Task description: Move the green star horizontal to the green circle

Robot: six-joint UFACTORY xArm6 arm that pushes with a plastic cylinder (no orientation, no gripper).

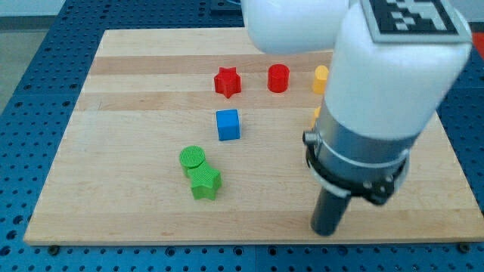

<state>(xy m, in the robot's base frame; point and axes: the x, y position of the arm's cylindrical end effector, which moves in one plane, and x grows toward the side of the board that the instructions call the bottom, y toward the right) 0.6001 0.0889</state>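
Green star sits tucked under the green circle, tip waiting off to the right.

Lower left of centre, the green circle [192,159] touches the green star [205,183], which lies just below and slightly right of it. To do this well, I judge the star needs a push from underneath and outward, so it slides level with the circle without nudging it. Above them sits the blue cube [228,125]. Far right, low in the frame, my tip [327,230] rests on the board, bare rod holding nothing, well apart from the star.
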